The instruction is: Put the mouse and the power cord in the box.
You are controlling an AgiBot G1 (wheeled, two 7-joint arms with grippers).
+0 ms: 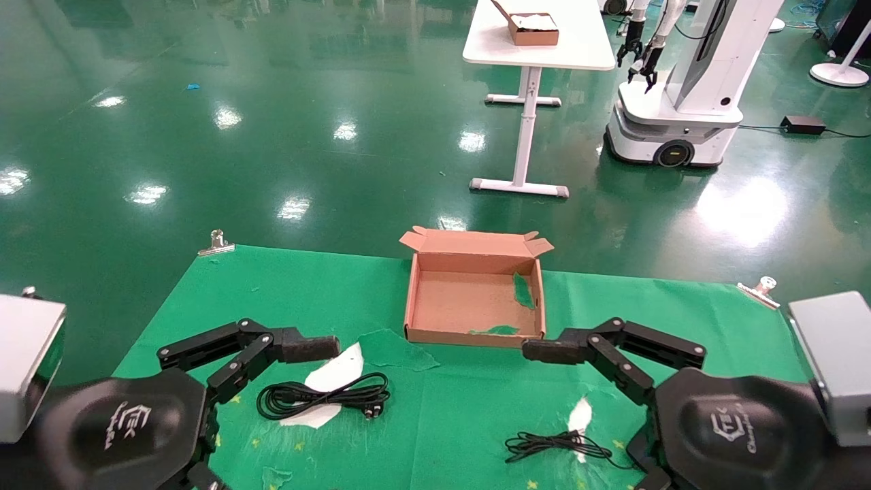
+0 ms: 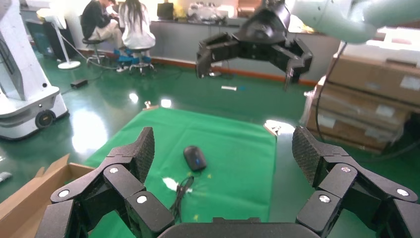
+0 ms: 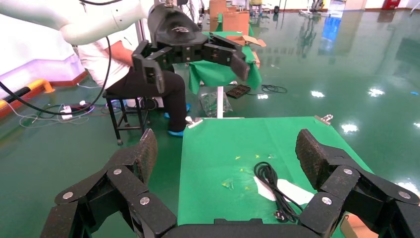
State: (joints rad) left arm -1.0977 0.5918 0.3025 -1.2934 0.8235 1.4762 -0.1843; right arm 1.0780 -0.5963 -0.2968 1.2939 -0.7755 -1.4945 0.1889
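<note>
Cardboard box (image 1: 435, 333) empty at table's far edge, w/ both grippers, left (image 2: 223, 158) & right (image 3: 225, 153), released: we judge nothing picked yet; next, grasp mouse (image 2: 194, 157) or power cord (image 1: 320, 396).

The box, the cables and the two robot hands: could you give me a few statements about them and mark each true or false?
1. The box holds nothing but green scraps. True.
2. The power cord lies inside the box. False: it lies coiled on the green cloth by the left gripper.
3. The right gripper grips the mouse. False: it is open and holds nothing; the mouse rests on the cloth.
4. Both grippers have their fingers spread. True.
5. The mouse's wire lies on the robot's right side. True.
6. The box stands at the cloth's near edge. False: it stands at the far edge.
</note>
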